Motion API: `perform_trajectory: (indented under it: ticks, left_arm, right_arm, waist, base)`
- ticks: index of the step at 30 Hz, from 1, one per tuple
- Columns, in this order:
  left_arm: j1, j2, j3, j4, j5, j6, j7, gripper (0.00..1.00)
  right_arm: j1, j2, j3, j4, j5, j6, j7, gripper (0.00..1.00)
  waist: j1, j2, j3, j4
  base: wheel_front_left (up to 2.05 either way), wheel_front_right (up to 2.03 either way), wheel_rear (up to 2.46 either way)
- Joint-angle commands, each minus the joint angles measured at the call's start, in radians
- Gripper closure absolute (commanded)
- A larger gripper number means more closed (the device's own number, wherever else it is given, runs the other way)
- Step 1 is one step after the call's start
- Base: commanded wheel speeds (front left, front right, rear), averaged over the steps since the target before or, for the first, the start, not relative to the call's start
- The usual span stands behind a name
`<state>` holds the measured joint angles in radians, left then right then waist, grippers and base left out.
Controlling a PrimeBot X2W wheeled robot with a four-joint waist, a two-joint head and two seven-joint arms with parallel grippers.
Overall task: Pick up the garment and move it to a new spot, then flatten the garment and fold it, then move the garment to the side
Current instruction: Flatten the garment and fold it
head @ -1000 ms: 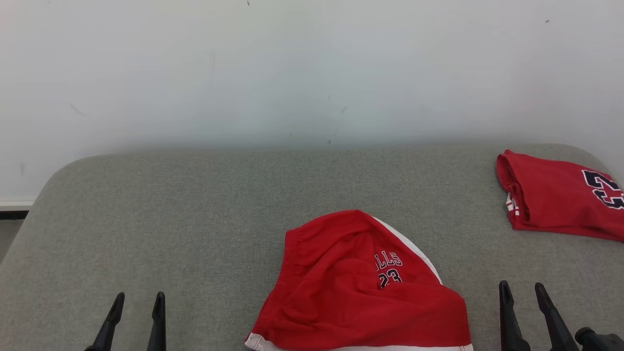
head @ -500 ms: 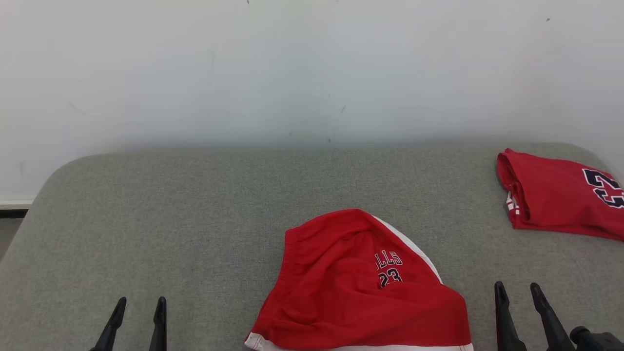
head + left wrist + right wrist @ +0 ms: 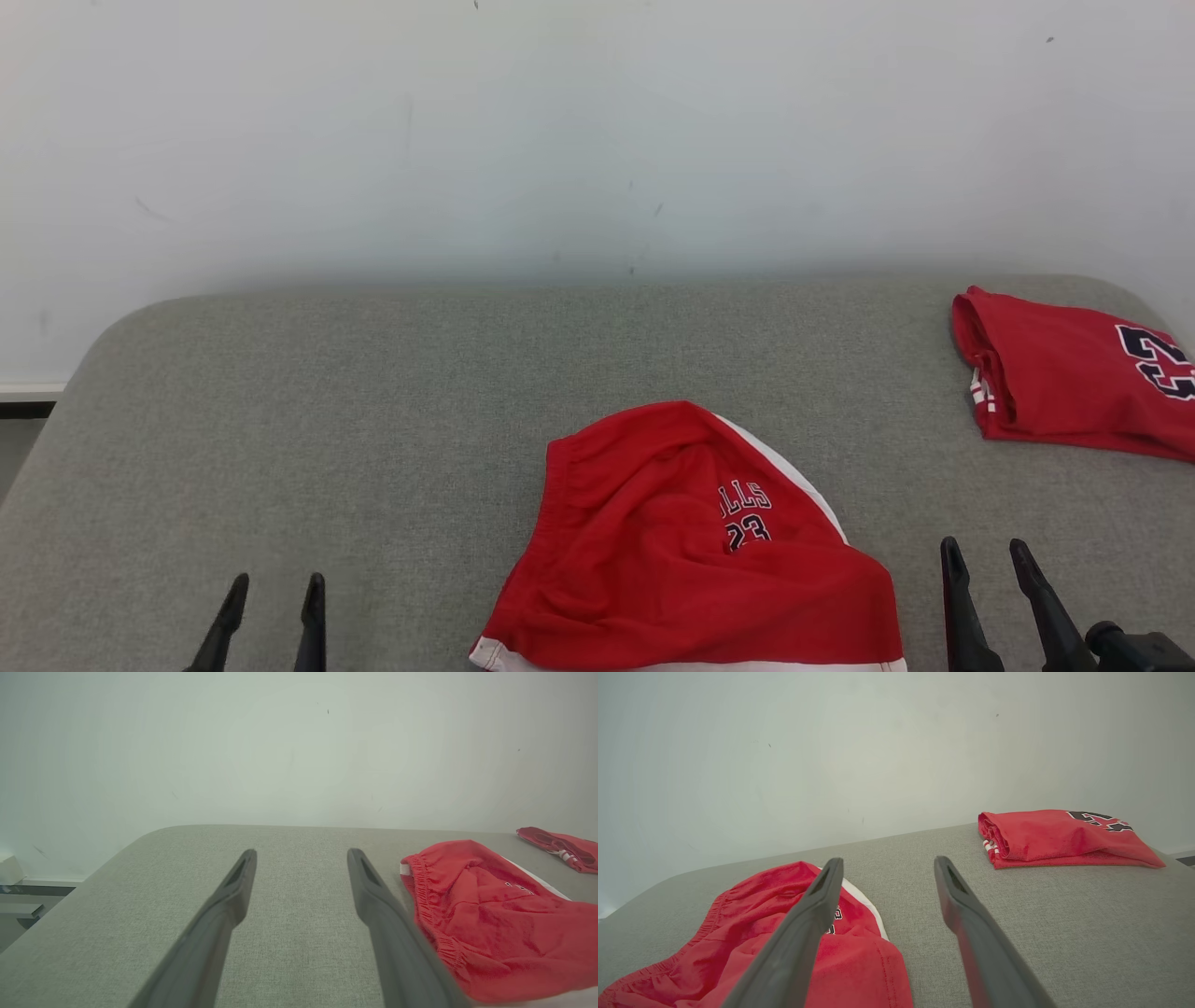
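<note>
- The garment [image 3: 681,560], a crumpled pair of red shorts, lies in a heap on the grey desk [image 3: 373,420], at the near middle of the head view and between the two arms.
- The left gripper [image 3: 276,602] hovers at the near left with its fingers spread and nothing between them. The garment lies at about 3 o'clock from it, with a stretch of bare desk between.
- The right gripper [image 3: 985,574] hovers at the near right, also spread and empty. The garment lies at about 9 o'clock from it, just beside its inner finger, so this arm is the nearer one.
- The elastic waistband [image 3: 551,504] faces the left gripper and runs from about 12 o'clock down to 7 o'clock. The white-trimmed hem [image 3: 747,666] lies along the near edge, from 9 to 3 o'clock.
- The heap is broadest at its near edge and narrows towards 12 o'clock.
- A second, folded red garment [image 3: 1064,383] sits well apart, at about 1 o'clock from the right gripper.
- Judgement: the pick-up has not begun. A short sideways reach from the right arm looks like the easier start.
</note>
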<state>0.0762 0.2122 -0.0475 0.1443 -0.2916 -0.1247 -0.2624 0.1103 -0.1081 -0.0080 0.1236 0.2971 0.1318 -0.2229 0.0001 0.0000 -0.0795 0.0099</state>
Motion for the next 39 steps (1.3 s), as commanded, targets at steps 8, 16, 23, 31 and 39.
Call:
perform_trajectory:
  ticks: [8, 16, 23, 31, 39]
  left_arm:
    - [-0.061, 0.000, -0.162, 0.079, -0.010, -0.005, -0.003, 0.00]
    - [-0.152, 0.030, -0.363, 0.196, -0.080, -0.005, -0.003, 0.00]
    - [-0.204, 0.073, -0.487, 0.303, -0.135, -0.005, -0.003, 0.00]
    - [-0.246, 0.117, -0.602, 0.371, -0.191, -0.005, -0.003, 0.00]
    - [-0.300, 0.125, -0.679, 0.419, -0.232, -0.005, -0.003, 0.00]
  right_arm:
    - [-0.003, -0.012, 0.012, 0.005, 0.002, -0.003, 0.015, 0.00]
    - [-0.002, -0.026, 0.034, 0.063, -0.003, -0.003, 0.032, 0.00]
    - [-0.015, -0.032, 0.074, 0.168, -0.012, -0.003, 0.028, 0.00]
    - [-0.063, -0.019, 0.118, 0.328, 0.003, -0.003, 0.007, 0.00]
    - [-0.150, -0.005, 0.177, 0.502, 0.027, -0.003, -0.019, 0.00]
  waist:
    - [-0.0001, 0.0000, 0.007, 0.002]
    - [-0.0001, 0.0000, 0.028, -0.026]
    - [-0.0001, 0.0000, 0.051, -0.050]
    - [-0.0001, 0.0000, 0.071, -0.061]
    - [-0.0001, 0.0000, 0.081, -0.056]
  base:
    - [0.00, 0.00, 0.00]
    - [0.00, 0.00, 0.00]
    - [0.00, 0.00, 0.00]
    - [0.00, 0.00, 0.00]
    - [0.00, 0.00, 0.00]
